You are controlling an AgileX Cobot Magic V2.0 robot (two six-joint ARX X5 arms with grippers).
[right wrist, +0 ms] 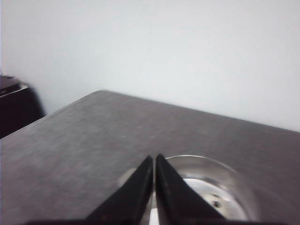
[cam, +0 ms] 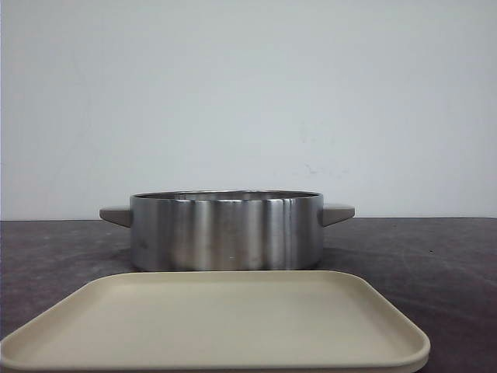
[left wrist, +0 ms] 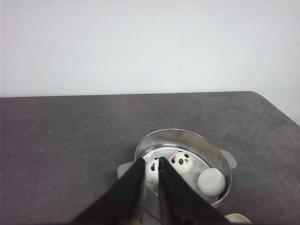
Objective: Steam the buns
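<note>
Three white dome-shaped buns, two showing panda faces, lie inside the round stainless-steel pot, which stands mid-worktop behind the bare beige plastic tray at the near edge. The left gripper hovers high on the near side of the pot, fingers slightly parted and holding nothing; the right gripper has its fingers pressed together. Loading looks nearly finished; next comes finding any remaining bun or covering the pot.

We see white buns with black panda faces, a shiny silver pot, a beige tray, and a dark grey mottled table.
</note>
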